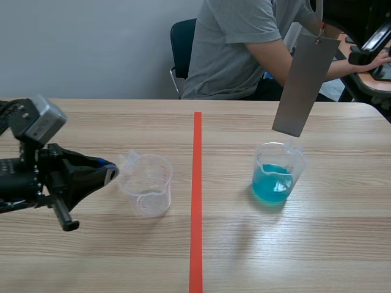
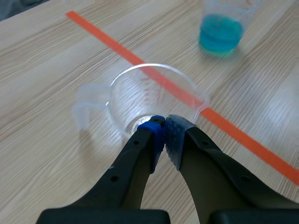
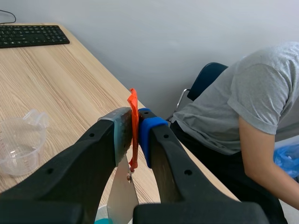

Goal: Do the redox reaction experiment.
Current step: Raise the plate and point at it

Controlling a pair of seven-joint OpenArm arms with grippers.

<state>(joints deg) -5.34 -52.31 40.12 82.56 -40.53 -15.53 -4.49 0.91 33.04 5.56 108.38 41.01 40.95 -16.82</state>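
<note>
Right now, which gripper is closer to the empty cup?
Left. The left gripper sits right beside the empty cup, fingers shut. The right gripper is up high past the tape line, pinching the orange tag of a metal strip over the blue cup.

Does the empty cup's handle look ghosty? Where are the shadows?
Left wrist view: the handle of the empty clear beaker looks smeared. Scene view: a soft, bluish shadow hugs the base of the beaker of blue liquid. Right wrist view: the metal strip hangs pale from the dark right gripper.
</note>
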